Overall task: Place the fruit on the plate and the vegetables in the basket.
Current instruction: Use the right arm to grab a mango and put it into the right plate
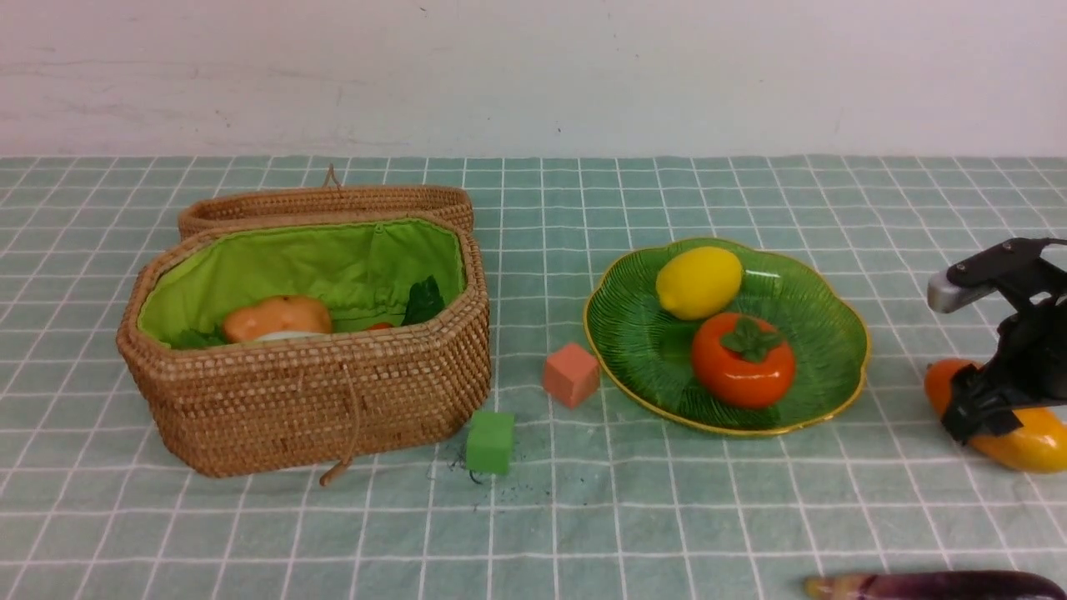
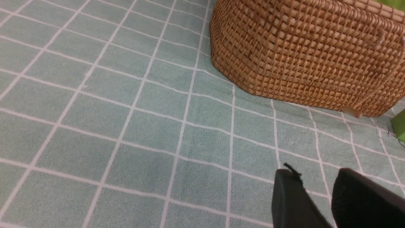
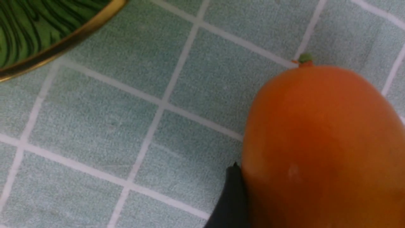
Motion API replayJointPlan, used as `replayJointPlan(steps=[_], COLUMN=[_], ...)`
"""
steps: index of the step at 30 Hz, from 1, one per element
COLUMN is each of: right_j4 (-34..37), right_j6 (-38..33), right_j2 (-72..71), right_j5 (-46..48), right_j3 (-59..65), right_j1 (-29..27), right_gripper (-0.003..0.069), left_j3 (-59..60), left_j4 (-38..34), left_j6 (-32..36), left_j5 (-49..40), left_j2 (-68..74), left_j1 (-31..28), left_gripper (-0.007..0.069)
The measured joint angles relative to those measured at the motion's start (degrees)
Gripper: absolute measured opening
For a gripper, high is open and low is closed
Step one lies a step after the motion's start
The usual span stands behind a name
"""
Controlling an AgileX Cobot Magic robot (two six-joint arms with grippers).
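Right fingers (image 3: 232, 196) clamp mango (image 1: 1032, 440), lying on counter (image 1: 667, 500) right of plate (image 1: 642, 350). Lemon (image 1: 698, 282), persimmon (image 1: 742, 362) on plate. Left fingers (image 2: 288, 199) narrowly apart, empty, over counter near basket (image 2: 303, 53). Eggplant (image 1: 942, 586) at near-right counter edge.

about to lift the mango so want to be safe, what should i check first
1. Right gripper straddles the mango: ok.
2. Grip is firm: cannot tell; only one finger shows, touching the mango.
3. Room on the plate: ok, bare space beside the lemon and persimmon.
4. Path from mango to plate: ok, nothing lies between them.
5. Left gripper out of the way: ok, it is by the basket, holding nothing.
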State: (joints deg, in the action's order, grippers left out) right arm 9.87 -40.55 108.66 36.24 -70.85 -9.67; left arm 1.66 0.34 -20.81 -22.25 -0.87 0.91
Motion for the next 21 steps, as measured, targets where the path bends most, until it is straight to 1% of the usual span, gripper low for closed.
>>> replayJointPlan(steps=[6, 11, 12, 13, 14, 15, 16, 17, 18, 21], right_j4=[1.2, 6.1, 10.1, 10.1, 15.4, 16.0, 20.0, 21.2, 25.7, 31.3], right_j6=[0.0, -0.7, -2.9, -2.9, -6.7, -7.1, -9.7, -11.0, -13.9, -18.5], right_j2=[-1.9, -6.7, -8.4, -8.6, -10.1, -10.4, -11.0, -11.3, -11.5, -11.4], right_j5=[2.5, 2.8, 3.1, 3.1, 3.7, 3.8, 4.1, 4.3, 4.9, 5.3], right_j3=[-0.8, -2.1, -2.3, -2.3, -2.4, -2.4, -2.4, -2.4, -2.5, -2.5], right_j1=[0.0, 0.1, 0.5, 0.6, 1.8, 2.1, 3.4, 4.0, 5.8, 9.8], right_gripper=[0.0592, 0.0592, 0.0592, 0.0592, 0.0592, 0.0592, 0.0592, 0.0592, 0.0592, 0.0592], left_j3=[0.0, 0.0, 0.0, 0.0, 0.0, 0.0, 0.0, 0.0, 0.0, 0.0], left_j4=[0.0, 0.0, 0.0, 0.0, 0.0, 0.0, 0.0, 0.0, 0.0, 0.0], left_j6=[0.0, 0.0, 0.0, 0.0, 0.0, 0.0, 0.0, 0.0, 0.0, 0.0], left_j5=[0.0, 0.0, 0.0, 0.0, 0.0, 0.0, 0.0, 0.0, 0.0, 0.0], left_j2=[0.0, 0.0, 0.0, 0.0, 0.0, 0.0, 0.0, 0.0, 0.0, 0.0], left_j1=[0.0, 0.0, 0.0, 0.0, 0.0, 0.0, 0.0, 0.0, 0.0, 0.0], left_gripper=[0.0205, 0.0209, 0.0211, 0.0211, 0.0213, 0.0213, 0.0215, 0.0215, 0.0216, 0.0218])
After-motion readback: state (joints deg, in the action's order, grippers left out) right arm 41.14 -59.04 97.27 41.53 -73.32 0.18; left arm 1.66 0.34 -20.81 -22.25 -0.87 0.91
